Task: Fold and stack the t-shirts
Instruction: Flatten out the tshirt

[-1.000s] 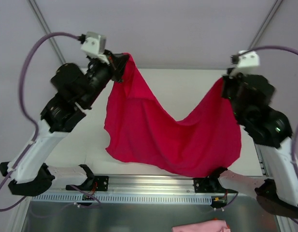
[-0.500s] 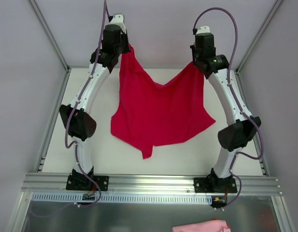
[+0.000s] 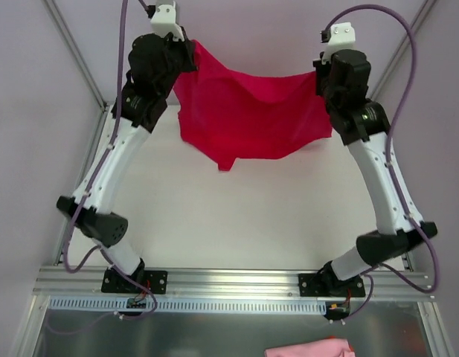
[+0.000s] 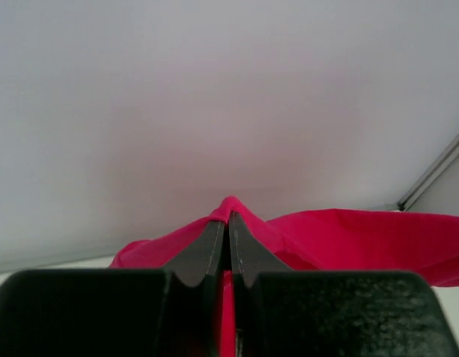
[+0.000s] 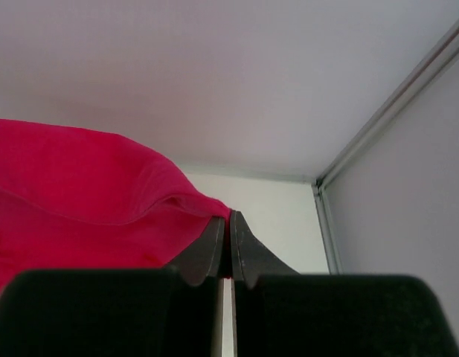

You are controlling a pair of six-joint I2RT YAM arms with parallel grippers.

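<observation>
Bright, soft, even light. Top view sharp. Wrist views softer: left gripper (image 4: 229,217), right gripper (image 5: 229,217) dark, blurred at 6 o'clock; t-shirt (image 4: 348,238) saturated; wall (image 4: 214,89) faintly pink-tinged.

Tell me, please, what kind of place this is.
Probably a robotics lab test cell: a left arm and a right arm bolted to an aluminium rail, a white table boxed in by plain panels, a red t-shirt held up between them.
</observation>
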